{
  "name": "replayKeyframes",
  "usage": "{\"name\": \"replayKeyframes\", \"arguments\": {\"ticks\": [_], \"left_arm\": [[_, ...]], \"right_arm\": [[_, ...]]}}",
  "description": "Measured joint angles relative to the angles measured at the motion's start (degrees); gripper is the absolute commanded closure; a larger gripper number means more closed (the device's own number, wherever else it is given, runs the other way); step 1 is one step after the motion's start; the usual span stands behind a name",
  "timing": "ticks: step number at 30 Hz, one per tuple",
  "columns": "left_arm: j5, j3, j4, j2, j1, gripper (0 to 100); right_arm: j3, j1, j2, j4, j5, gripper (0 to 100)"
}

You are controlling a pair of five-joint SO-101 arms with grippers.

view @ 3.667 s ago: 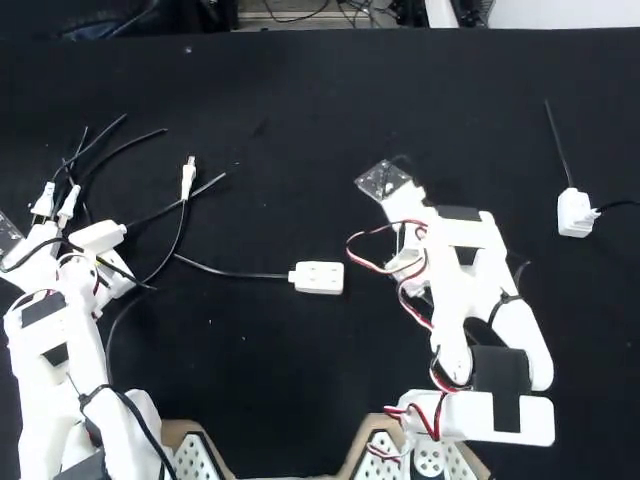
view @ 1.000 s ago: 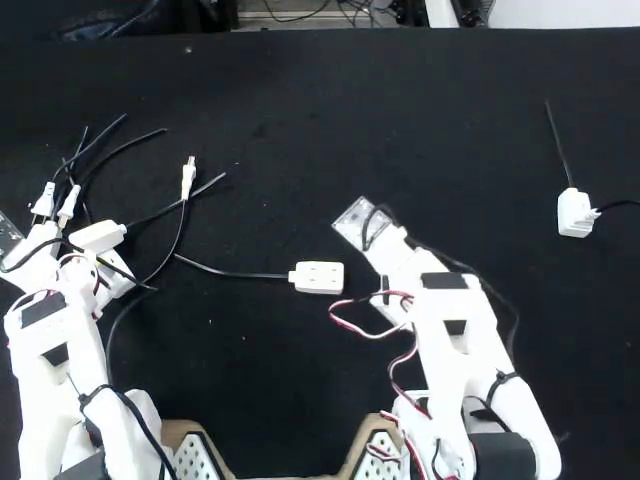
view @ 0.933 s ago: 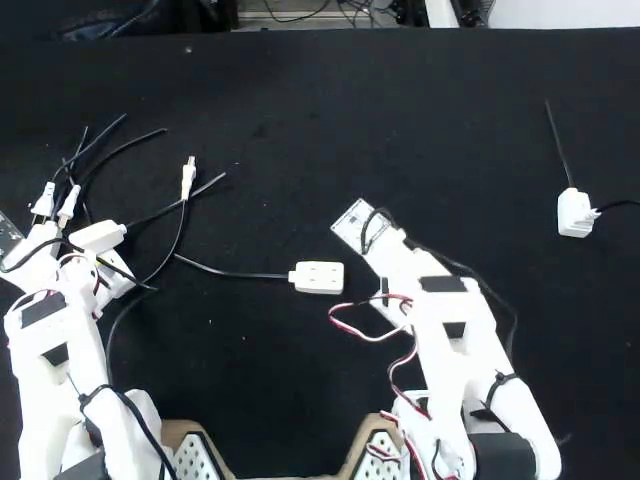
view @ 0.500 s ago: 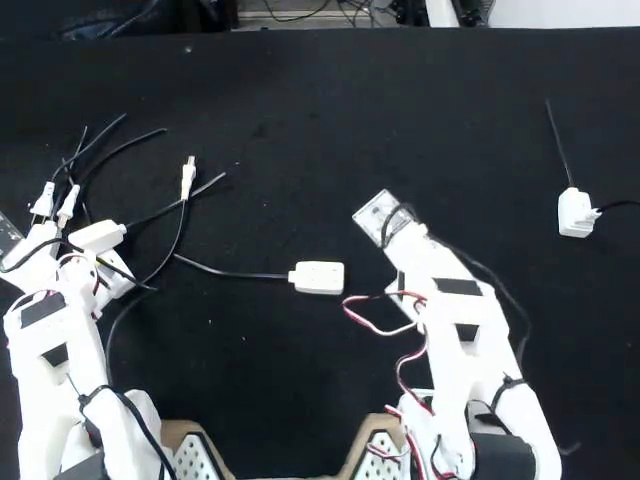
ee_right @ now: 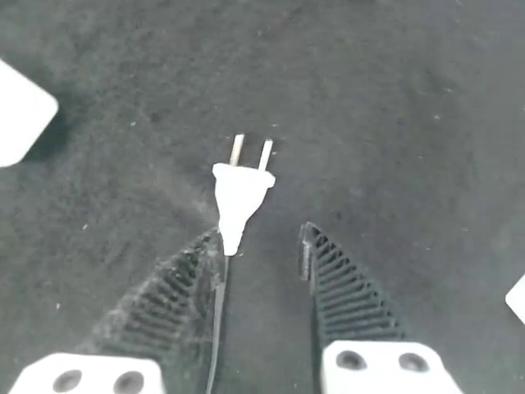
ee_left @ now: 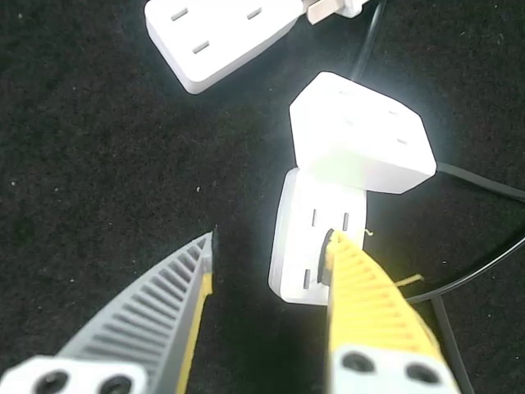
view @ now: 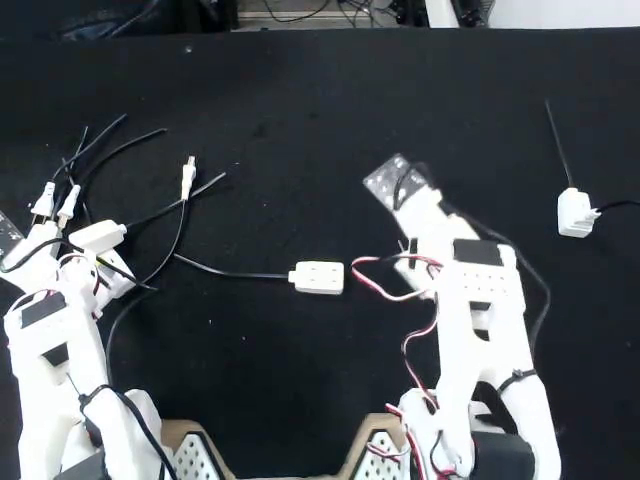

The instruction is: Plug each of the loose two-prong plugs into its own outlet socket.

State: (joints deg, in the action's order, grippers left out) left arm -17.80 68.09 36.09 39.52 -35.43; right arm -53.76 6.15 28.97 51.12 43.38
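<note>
- Right tool (ee_right: 261, 246) open, its tips just behind a loose plug (ee_right: 240, 193), centre frame, flat on the bench (ee_right: 394, 98); ungripped.
- Left tool (ee_left: 271, 245) open above a white socket (ee_left: 305, 222); its visible slots empty.
- We judge one plug seated already; the other insertions remain.

A black table (view: 300, 90) bears a white outlet block (view: 317, 277), a small corded block (view: 574, 213) and loose two-prong plugs (view: 188, 176).

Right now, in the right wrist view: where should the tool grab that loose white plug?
Pinch the plug across its wide white body, just behind the prongs, coming from its tapered tail end: it lies flat, prongs pointing away from the open right tool.
</note>
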Motion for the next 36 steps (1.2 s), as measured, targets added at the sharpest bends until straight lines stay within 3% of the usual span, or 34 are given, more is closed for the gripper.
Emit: {"name": "replayKeyframes", "arguments": {"ticks": [10,13,21,28,36], "left_arm": [[0.0,0.0,0.0,0.0,0.0,78],[0.0,0.0,0.0,0.0,0.0,78],[0.0,0.0,0.0,0.0,0.0,78],[0.0,0.0,0.0,0.0,0.0,78],[0.0,0.0,0.0,0.0,0.0,78]], "right_arm": [[-7.82,-1.32,-12.4,-17.85,1.67,79.7],[-5.98,-1.49,-16.09,-18.46,1.67,80.8],[0.44,2.99,-18.9,-18.46,1.93,98.8],[4.22,9.32,-19.16,-18.46,1.93,98.1],[4.22,9.49,-21.89,-18.46,1.93,98.3]]}}
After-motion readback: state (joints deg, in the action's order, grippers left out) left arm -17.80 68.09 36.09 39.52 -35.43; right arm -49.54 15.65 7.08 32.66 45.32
